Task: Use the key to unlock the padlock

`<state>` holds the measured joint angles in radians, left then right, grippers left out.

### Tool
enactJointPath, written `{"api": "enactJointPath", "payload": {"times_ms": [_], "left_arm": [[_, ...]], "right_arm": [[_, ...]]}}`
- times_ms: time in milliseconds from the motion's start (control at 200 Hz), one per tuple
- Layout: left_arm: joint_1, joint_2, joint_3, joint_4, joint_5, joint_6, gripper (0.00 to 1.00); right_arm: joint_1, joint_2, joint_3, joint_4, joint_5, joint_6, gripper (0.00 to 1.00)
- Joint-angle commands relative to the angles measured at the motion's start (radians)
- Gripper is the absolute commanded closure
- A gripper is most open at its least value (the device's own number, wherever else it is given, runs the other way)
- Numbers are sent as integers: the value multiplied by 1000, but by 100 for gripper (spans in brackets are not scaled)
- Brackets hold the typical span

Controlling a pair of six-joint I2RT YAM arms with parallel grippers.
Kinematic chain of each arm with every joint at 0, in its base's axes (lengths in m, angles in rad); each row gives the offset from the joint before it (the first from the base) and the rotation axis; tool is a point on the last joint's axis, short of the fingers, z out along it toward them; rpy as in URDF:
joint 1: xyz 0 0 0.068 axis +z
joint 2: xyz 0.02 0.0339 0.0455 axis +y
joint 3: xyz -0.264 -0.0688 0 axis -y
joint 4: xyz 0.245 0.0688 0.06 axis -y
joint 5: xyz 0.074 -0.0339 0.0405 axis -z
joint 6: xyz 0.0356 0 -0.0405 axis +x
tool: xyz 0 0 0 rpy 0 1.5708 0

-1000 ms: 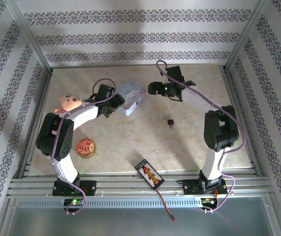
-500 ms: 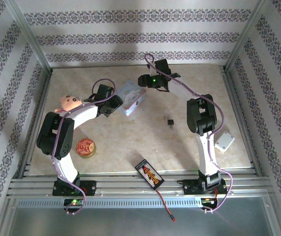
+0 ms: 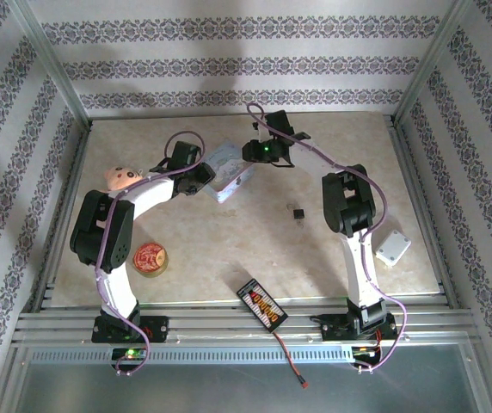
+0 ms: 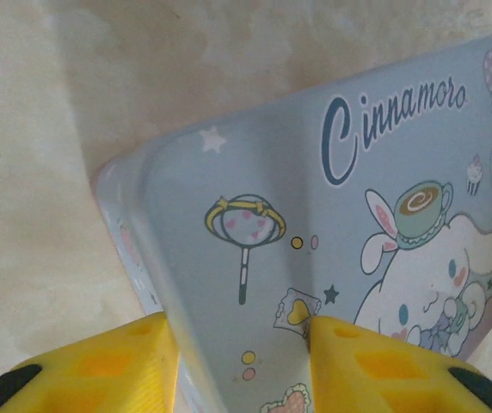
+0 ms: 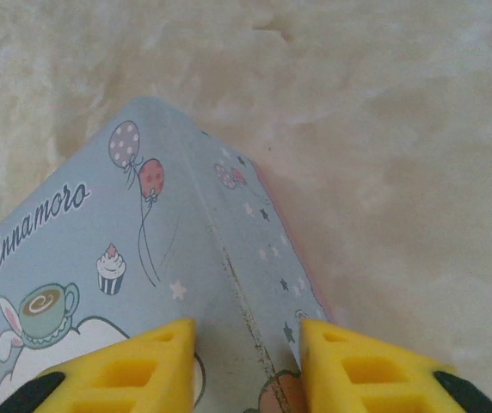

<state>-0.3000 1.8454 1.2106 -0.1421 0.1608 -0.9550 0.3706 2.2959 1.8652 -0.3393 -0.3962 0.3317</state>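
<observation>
The padlock lies on the bench a little right of centre in the overhead view. It is a small dark thing just left of the right arm and well apart from both pairs of fingers, and it is too small there to make out its shackle. The left fingers and the right fingers are both at the pale blue tin above the centre of that view, the left at its lower-left side and the right at its upper-right end. In the left wrist view the two yellow fingers stand apart at the bottom of the frame, one just outside the tin's side wall and the other over its printed face. In the right wrist view one finger sits over the printed face and the other by the side wall, with the tin's edge running between them. Both pairs seem to touch the tin, but I cannot tell whether either is clamped on it. A pink soft toy sits at the left, a round red can at lower left, a black pack with an orange label at bottom centre, and a white box at the right.
</observation>
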Motion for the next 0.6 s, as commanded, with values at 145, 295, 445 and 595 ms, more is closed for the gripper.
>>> {"api": "enactJointPath", "payload": {"times_ms": [145, 295, 445, 595], "left_arm": [[11, 75, 61, -5, 63, 55, 65], [8, 103, 88, -2, 121, 63, 65], [-4, 114, 93, 3, 146, 68, 64], [-20, 136, 91, 12, 186, 54, 64]], "right_arm": [[40, -145, -210, -21, 77, 34, 78], [46, -243, -346, 14, 114, 88, 79], [52, -324, -466, 25, 147, 139, 79], [60, -410, -582, 53, 191, 176, 79]]}}
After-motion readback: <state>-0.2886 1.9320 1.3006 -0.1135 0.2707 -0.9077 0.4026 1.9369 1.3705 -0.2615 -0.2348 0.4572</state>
